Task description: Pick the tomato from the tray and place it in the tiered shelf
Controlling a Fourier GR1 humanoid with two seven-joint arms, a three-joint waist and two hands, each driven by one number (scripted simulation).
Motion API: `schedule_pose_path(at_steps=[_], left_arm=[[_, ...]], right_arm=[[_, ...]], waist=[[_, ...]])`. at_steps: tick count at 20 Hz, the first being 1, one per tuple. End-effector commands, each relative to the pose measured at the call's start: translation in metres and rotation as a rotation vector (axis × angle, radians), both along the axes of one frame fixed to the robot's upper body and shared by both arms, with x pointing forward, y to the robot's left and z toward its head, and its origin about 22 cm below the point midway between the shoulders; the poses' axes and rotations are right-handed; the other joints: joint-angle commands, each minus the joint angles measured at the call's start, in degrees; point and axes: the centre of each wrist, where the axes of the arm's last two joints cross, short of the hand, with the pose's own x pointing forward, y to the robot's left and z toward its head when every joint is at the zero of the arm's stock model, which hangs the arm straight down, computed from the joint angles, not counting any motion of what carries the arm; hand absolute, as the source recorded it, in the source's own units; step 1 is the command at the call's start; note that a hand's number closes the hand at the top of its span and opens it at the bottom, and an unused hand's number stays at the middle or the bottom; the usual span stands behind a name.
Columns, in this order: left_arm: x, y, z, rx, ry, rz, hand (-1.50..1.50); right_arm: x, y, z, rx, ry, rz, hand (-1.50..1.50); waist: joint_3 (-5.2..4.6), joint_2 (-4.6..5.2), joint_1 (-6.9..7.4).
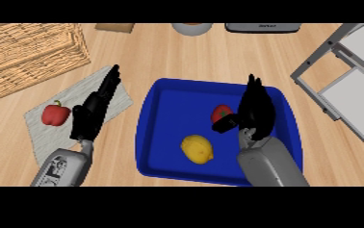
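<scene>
A blue tray lies in the middle of the counter. Inside it sits a red tomato, partly hidden by my right hand. That hand hovers over the tray's right half with straight fingers pointing away and the thumb reaching toward the tomato's lower side. A yellow lemon lies in the tray's near half. The grey tiered shelf stands at the right edge. My left hand rests open over a grey cloth, fingers pointing up.
A red bell pepper lies on the grey cloth at the left. A wicker basket fills the far left corner. A bowl, a wooden board and a grey appliance line the far edge.
</scene>
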Motion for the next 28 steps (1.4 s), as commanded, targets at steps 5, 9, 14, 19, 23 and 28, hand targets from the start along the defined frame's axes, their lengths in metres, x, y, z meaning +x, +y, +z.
schedule_pose_path(at_steps=[5,9,14,19,23,28], left_arm=[[-0.020,0.016,-0.011,0.011,0.006,-0.013,0.00],[-0.016,0.011,-0.021,-0.002,0.008,0.001,0.00],[-0.003,0.009,-0.011,0.001,0.004,0.001,0.00],[-0.016,-0.002,-0.023,0.019,-0.003,-0.004,0.00],[0.006,0.007,0.010,-0.007,0.005,0.003,0.00],[-0.016,0.005,0.002,-0.010,-0.006,0.004,0.00]], right_arm=[[-0.001,-0.011,-0.024,0.039,0.079,-0.136,-1.50],[0.000,0.007,-0.030,0.053,0.081,-0.132,-1.50],[0.010,0.001,-0.032,0.054,0.072,-0.115,-1.50],[0.001,-0.001,-0.053,0.054,0.134,-0.080,1.50],[0.015,-0.003,-0.027,-0.036,0.158,-0.022,1.50],[-0.005,0.009,-0.060,-0.059,0.091,-0.015,1.50]], waist=[[0.01,-0.05,0.01],[0.00,0.03,0.14],[0.01,0.06,0.01],[0.01,0.01,-0.02],[0.00,-0.06,-0.20],[0.02,-0.07,0.08]])
